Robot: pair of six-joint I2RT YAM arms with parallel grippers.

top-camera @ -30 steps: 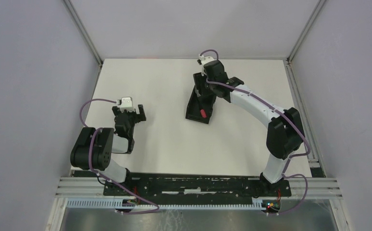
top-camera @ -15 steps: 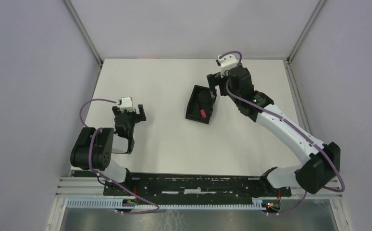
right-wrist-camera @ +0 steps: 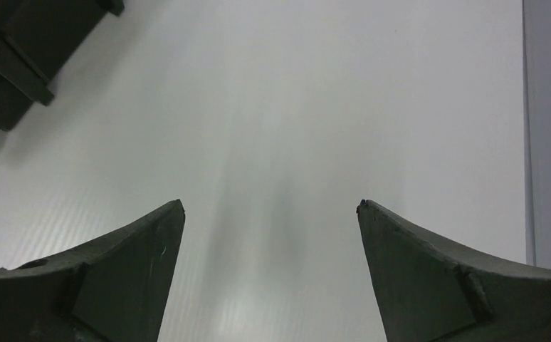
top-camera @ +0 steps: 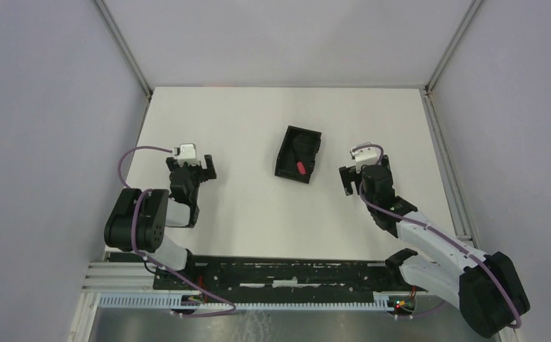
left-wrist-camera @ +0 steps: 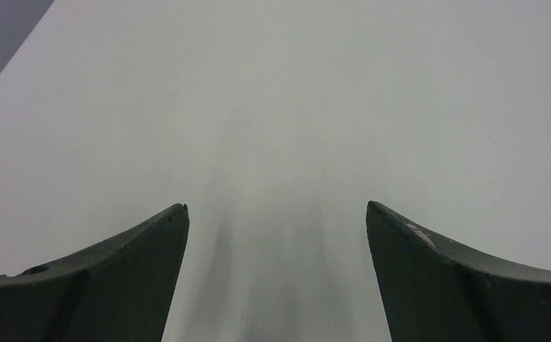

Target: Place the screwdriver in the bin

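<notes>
We found the screwdriver (top-camera: 300, 165) lying lengthwise in the bin (top-camera: 282, 149), ahead and left of the nearer right arm (top-camera: 422, 237), both arms' jaws apart and empty.

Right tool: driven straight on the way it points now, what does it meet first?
Only bare table lies ahead of the open right tool. The bin sits off to the left, outside that line. If it points slightly down, it would likely meet the table surface first; depth is unclear.
</notes>
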